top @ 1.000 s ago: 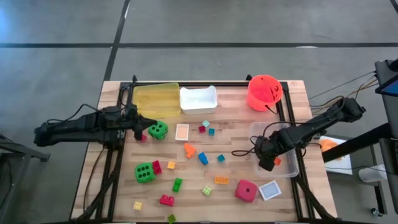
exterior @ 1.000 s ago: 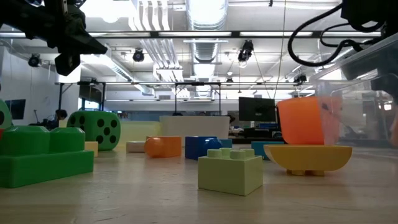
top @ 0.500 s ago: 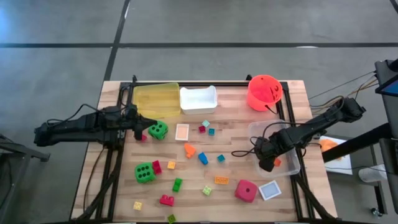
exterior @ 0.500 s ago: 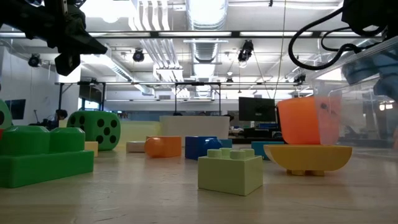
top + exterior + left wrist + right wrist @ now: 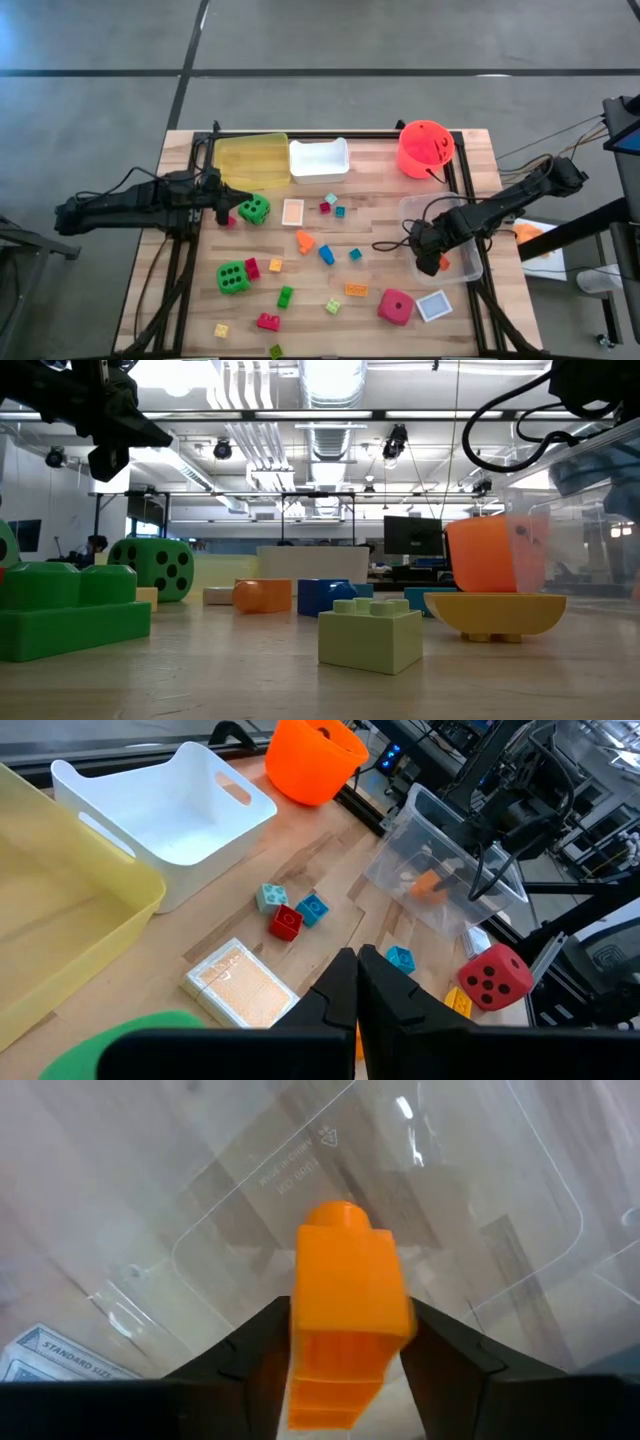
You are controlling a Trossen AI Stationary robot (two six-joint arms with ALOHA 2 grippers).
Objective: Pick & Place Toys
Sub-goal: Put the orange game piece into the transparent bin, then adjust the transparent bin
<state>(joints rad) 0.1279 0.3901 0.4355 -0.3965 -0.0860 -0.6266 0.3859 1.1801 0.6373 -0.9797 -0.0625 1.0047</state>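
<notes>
Little has moved since the earlier frames: the right pincer [image 5: 432,262] has stayed over the clear tray [image 5: 470,272], and the orange brick [image 5: 442,262] at its tip has shifted only slightly.

From above, the clear tray is seen at the right side of the wooden surface [image 5: 380,190], with the orange-red bucket [image 5: 425,148] beyond it. A pink-red die [image 5: 395,306] and a flat square card [image 5: 434,305] lie just beside the tray's near end. The left pincer [image 5: 222,210] is held far from the tray, close to a green die [image 5: 253,209] in front of the yellow tray [image 5: 252,160] and the white tray [image 5: 319,159]. A second green die [image 5: 233,277], another card [image 5: 293,211] and small bricks are scattered between the two arms.

At surface height, the clear tray [image 5: 580,530] stands at the right edge, with the bucket [image 5: 484,555] seen beside it. A pale green brick [image 5: 371,627] lies nearest, a large green brick [image 5: 70,610] and a green die [image 5: 152,568] far from the tray.

From the left wrist, the left pincer [image 5: 357,990] is seen with its fingers pressed together and nothing between them; the clear tray [image 5: 445,870], holding an orange piece, lies well ahead.

From the right wrist, the orange brick [image 5: 350,1315] is seen between the fingers [image 5: 250,1360] of the right pincer [image 5: 350,1370], above the tray's clear floor [image 5: 480,1170]; whether it is gripped or freed cannot be told.
</notes>
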